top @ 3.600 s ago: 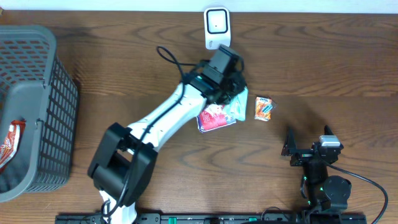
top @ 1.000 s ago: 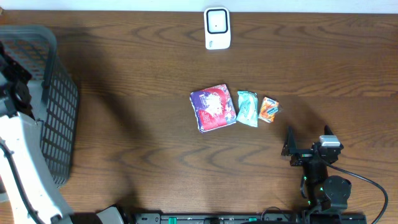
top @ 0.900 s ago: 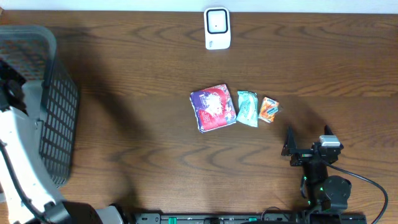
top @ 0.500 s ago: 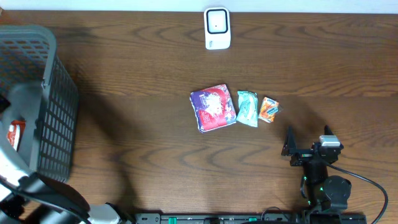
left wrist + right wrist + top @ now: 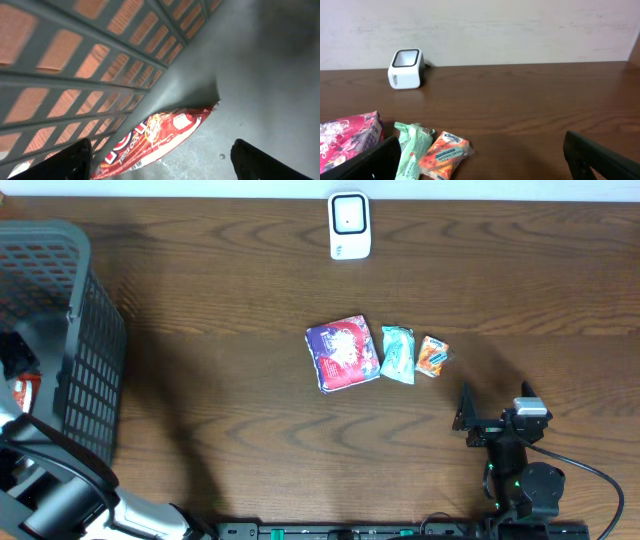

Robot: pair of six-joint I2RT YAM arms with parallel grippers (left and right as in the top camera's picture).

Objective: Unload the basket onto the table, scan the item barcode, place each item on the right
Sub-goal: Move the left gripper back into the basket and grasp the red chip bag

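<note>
Inside the grey basket (image 5: 95,350) at the far left lies a red snack packet (image 5: 160,137), flat on the basket floor by the mesh wall. My left gripper (image 5: 165,169) hangs just above it, open, its black fingers (image 5: 70,160) wide apart on either side and nothing held. The white barcode scanner (image 5: 349,225) stands at the table's back edge. A purple-pink packet (image 5: 343,353), a mint-green packet (image 5: 397,353) and an orange tissue pack (image 5: 432,356) lie in a row mid-table. My right gripper (image 5: 485,165) rests open near the front right, facing them.
The basket's mesh wall (image 5: 95,60) rises close to the left gripper's left side. The left arm (image 5: 45,475) comes over the basket's front edge. The right arm's base (image 5: 525,480) sits at the front right. Bare dark wood lies between basket and packets.
The left arm has swung from the packets near the scanner to the basket and lowered inside over the red packet, its jaws narrowing slightly. The right arm has not moved.
</note>
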